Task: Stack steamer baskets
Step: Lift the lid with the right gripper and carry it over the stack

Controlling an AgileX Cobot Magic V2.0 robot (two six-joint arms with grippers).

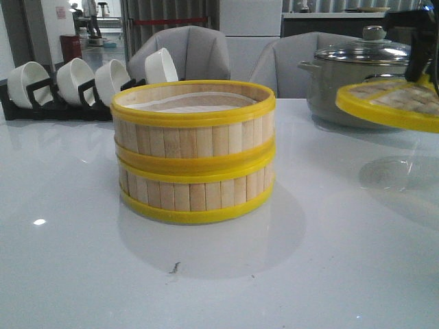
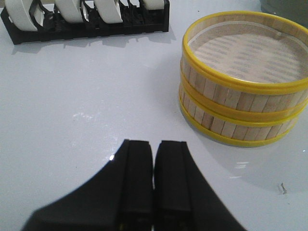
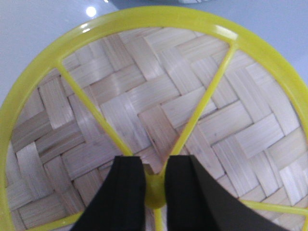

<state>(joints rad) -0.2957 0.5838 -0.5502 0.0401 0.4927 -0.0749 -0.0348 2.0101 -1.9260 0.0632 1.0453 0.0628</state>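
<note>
Two steamer baskets stand stacked in the middle of the table, the upper basket (image 1: 193, 127) on the lower basket (image 1: 195, 188); a pale liner shows inside the top one (image 2: 250, 57). My left gripper (image 2: 154, 149) is shut and empty, high over the bare table beside the stack. My right gripper (image 3: 155, 166) is shut on the yellow knob (image 3: 155, 192) of the flat woven lid (image 3: 144, 110). That lid (image 1: 391, 99) hangs tilted in the air at the right, apart from the stack, with the right arm (image 1: 422, 48) above it.
A grey-green pot with a glass lid (image 1: 357, 75) stands behind the held lid at the back right. A black rack of white bowls (image 1: 68, 86) lines the back left. Grey chairs (image 1: 199, 51) stand beyond the table's far edge.
</note>
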